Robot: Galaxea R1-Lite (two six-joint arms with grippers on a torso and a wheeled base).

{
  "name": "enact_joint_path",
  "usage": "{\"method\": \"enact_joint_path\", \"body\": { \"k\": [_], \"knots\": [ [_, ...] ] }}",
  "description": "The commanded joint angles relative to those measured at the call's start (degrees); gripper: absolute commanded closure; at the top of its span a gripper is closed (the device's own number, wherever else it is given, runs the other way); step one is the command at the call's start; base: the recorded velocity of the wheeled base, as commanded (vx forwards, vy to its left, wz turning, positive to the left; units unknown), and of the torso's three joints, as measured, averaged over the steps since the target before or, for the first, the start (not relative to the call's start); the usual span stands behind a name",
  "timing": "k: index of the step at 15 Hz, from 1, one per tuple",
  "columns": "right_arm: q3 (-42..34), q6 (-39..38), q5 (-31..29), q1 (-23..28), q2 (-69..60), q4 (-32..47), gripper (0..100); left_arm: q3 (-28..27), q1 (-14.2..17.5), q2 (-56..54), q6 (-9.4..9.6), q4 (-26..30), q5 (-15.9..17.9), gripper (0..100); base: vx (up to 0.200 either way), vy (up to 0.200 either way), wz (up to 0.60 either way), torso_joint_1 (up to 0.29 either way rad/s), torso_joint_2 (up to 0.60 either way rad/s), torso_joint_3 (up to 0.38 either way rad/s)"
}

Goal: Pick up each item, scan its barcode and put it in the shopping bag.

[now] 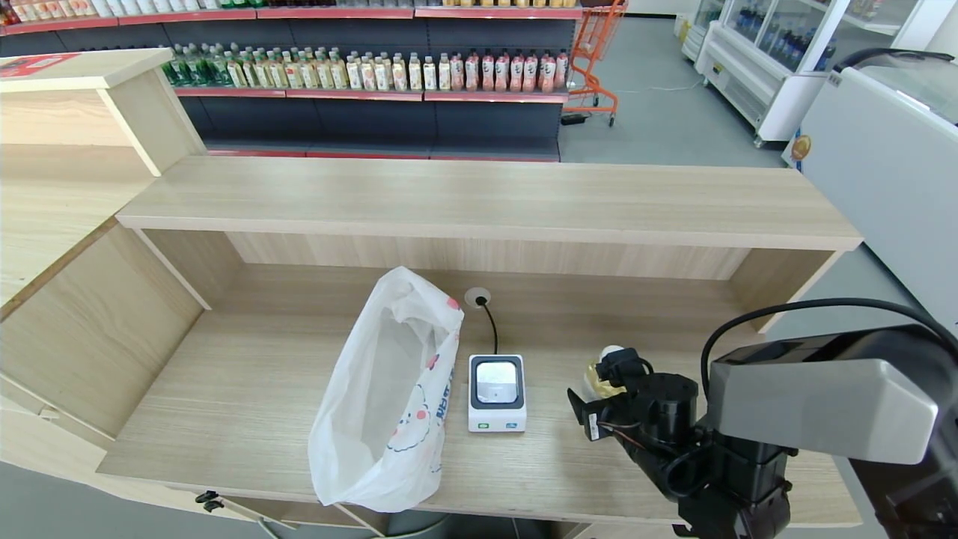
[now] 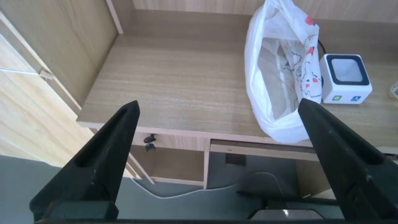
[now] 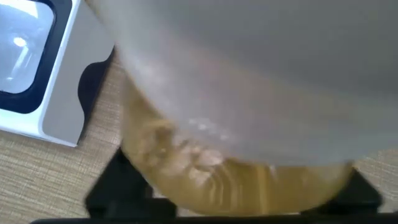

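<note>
One bottle [image 1: 603,370], yellowish liquid and a white cap, is just right of the scanner [image 1: 497,392], over the counter [image 1: 247,389], at my right gripper [image 1: 602,383]. Clamped or not: cannot tell. Long axis unclear. Judged next move is leftward to the scanner, then the shopping bag [image 1: 389,389]. Left gripper [image 2: 219,112] is spread wide, well apart.

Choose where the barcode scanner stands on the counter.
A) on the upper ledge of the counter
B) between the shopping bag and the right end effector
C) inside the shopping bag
B: in the head view the scanner stands on the counter with the shopping bag on one side and the right end effector, closing on a bottle, on the other.
</note>
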State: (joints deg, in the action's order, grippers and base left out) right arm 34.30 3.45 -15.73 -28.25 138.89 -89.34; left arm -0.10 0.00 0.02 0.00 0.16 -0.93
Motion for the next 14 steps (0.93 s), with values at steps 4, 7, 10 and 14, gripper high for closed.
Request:
{"method": "enact_joint_path", "body": {
  "k": [4,7,10,14],
  "knots": [
    [0.2,0.5,-0.1,0.2,0.2,0.0,100,0.0,0.0,0.0,0.0,0.0,0.0,0,0.0,0.0,0.0,0.0,0.0,0.0],
    [0.2,1.8,-0.3,0.2,0.9,0.0,100,0.0,0.0,0.0,0.0,0.0,0.0,0,0.0,0.0,0.0,0.0,0.0,0.0],
    [-0.1,3.1,-0.6,0.3,1.6,-0.1,100,0.0,0.0,0.0,0.0,0.0,0.0,0,0.0,0.0,0.0,0.0,0.0,0.0],
    [-4.9,-0.1,3.0,2.7,-1.0,-0.7,100,0.0,0.0,0.0,0.0,0.0,0.0,0,0.0,0.0,0.0,0.0,0.0,0.0]
  ]
}}
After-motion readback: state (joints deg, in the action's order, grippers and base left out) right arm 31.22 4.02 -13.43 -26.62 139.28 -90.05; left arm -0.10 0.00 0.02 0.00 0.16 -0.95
